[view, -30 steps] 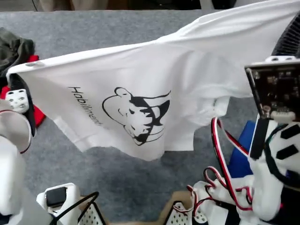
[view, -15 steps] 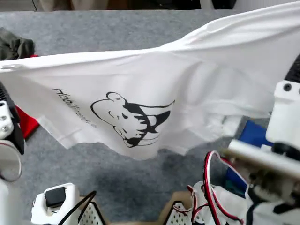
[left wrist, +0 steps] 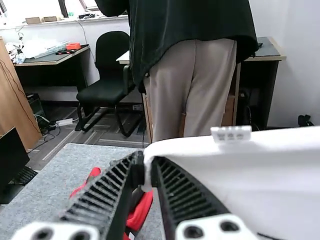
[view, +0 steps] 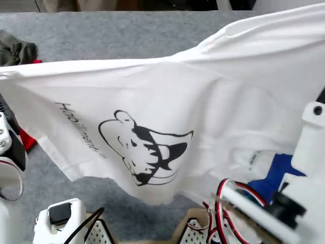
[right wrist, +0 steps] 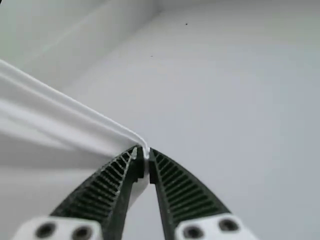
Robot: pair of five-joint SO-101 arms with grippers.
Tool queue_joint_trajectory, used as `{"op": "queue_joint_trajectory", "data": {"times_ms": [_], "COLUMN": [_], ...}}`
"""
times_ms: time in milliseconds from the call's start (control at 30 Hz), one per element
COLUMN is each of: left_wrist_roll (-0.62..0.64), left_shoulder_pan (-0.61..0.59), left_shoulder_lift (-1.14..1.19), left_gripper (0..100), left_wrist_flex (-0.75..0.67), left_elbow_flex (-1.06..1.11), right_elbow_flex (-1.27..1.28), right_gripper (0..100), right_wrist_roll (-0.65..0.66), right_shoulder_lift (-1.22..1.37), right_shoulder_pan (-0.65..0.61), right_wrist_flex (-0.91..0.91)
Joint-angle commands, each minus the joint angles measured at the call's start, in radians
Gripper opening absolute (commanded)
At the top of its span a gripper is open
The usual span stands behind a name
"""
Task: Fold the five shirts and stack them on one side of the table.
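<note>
fingers of the left gripper are clamped on one edge of the white shirt, and the right gripper is pinched shut on another. the shirt is thus held spread in the air above the table, probably to be laid flat for folding. a dark cloth, a red cloth and a blue cloth, likely other shirts, lie on the grey surface. a chair and a desk are seen behind.

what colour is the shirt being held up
White shirt with a black graphic; clearest in the high view.
</note>
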Motion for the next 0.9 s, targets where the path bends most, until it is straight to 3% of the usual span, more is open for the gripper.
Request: {"op": "queue_joint_trajectory", "data": {"times_ms": [0,233,400,667,867], "left_wrist_roll": [0.011,0.012,0.018,0.068,0.069], "left_shoulder_pan": [-0.014,0.015,0.046,0.046,0.060], "left_shoulder_lift": [0.013,0.007,0.005,0.018,0.061], "left_gripper": [2,2,2,2,2], "left_wrist_flex": [0.012,-0.018,-0.147,-0.565,-0.954], "left_elbow_flex": [-0.009,0.218,0.462,0.784,1.016], "right_elbow_flex": [0.067,0.262,0.479,0.863,1.072], "right_gripper": [0.5,0.5,0.5,0.5,0.5], "right_wrist_roll": [0.006,-0.063,-0.123,-0.146,-0.176], "right_shoulder_lift": [-0.002,0.001,0.002,0.002,0.004], "right_shoulder_pan": [-0.028,-0.038,-0.068,-0.140,-0.206], "right_wrist_flex": [0.026,0.034,0.012,-0.221,-0.419]}}
